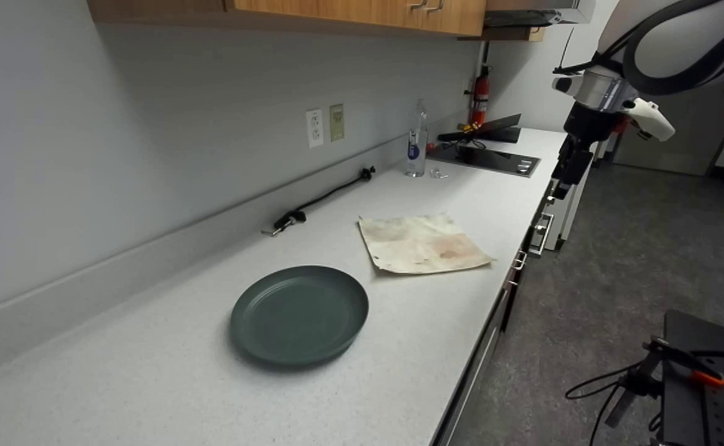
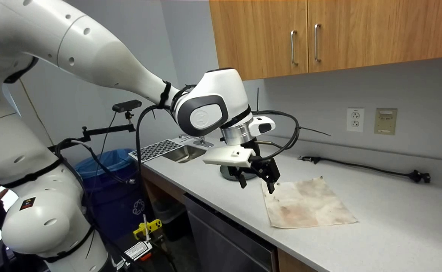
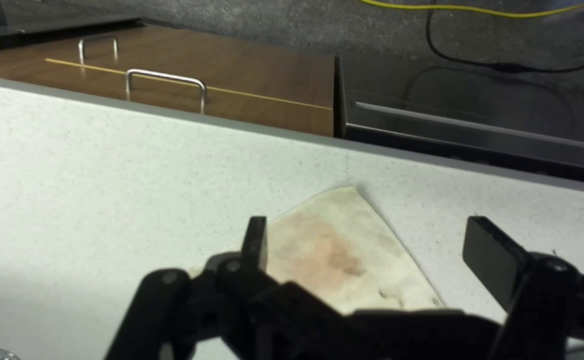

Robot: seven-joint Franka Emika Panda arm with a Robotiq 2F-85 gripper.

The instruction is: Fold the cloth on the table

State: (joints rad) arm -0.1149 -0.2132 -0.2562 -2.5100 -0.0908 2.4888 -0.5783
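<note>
A cream, stained cloth lies flat and spread out on the white counter, in both exterior views (image 1: 420, 244) (image 2: 306, 204). One of its corners lifts slightly. In the wrist view the cloth (image 3: 331, 255) has a corner pointing toward the counter's front edge, and its lower part is hidden behind the gripper. My black gripper (image 2: 256, 185) is open and empty, held in the air above the counter, apart from the cloth. It also shows in an exterior view (image 1: 561, 186) beyond the front edge in the picture. In the wrist view its fingers (image 3: 366, 240) are wide apart.
A dark green plate (image 1: 300, 316) sits beside the cloth. A black clamp arm (image 1: 331, 195) lies along the wall. A clear bottle (image 1: 417, 145) and a black cooktop (image 1: 485, 159) are farther along. Wooden cabinets (image 2: 260, 37) hang above. A sink (image 2: 183, 154) is at the far end.
</note>
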